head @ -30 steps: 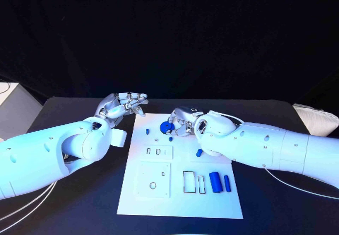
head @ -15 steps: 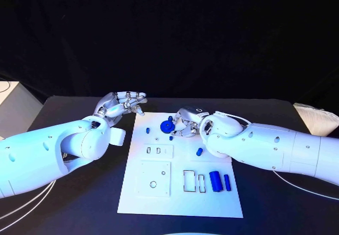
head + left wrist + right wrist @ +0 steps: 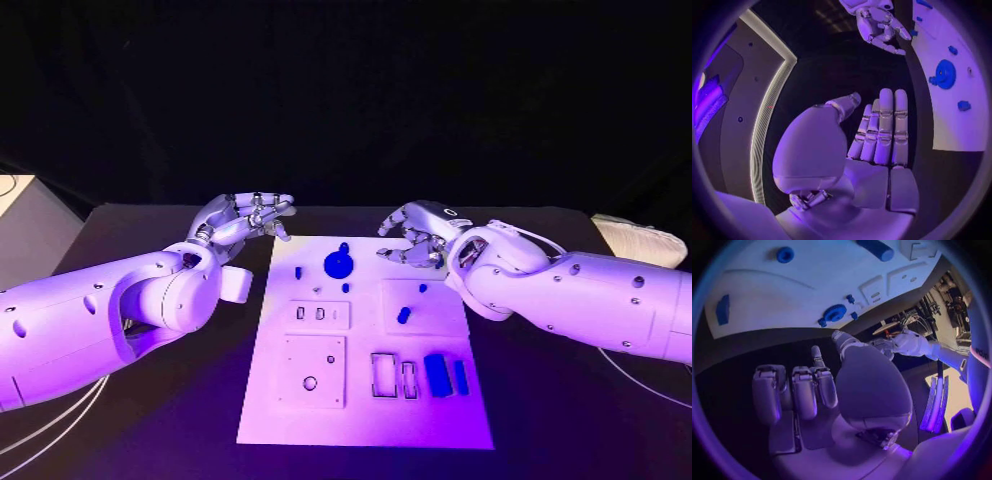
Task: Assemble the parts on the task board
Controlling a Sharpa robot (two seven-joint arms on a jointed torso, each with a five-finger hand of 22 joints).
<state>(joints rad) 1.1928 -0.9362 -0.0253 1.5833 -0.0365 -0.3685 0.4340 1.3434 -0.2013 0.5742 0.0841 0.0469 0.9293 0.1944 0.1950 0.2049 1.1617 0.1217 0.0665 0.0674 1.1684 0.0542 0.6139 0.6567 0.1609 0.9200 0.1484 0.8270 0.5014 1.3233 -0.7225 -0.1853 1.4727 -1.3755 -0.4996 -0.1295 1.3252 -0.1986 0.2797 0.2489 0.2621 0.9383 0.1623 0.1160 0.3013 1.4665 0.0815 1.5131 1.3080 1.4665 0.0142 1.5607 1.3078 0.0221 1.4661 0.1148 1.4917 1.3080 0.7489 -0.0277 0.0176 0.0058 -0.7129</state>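
I see the round blue toothed gear (image 3: pixel 339 264) on the white task board (image 3: pixel 368 400) — between both hands, touching neither; left hand (image 3: pixel 248 216) and right hand (image 3: pixel 415 232) released, empty.

Blue gear (image 3: pixel 339 264) on task board (image 3: pixel 368 400); right hand (image 3: pixel 414 238) beside, empty
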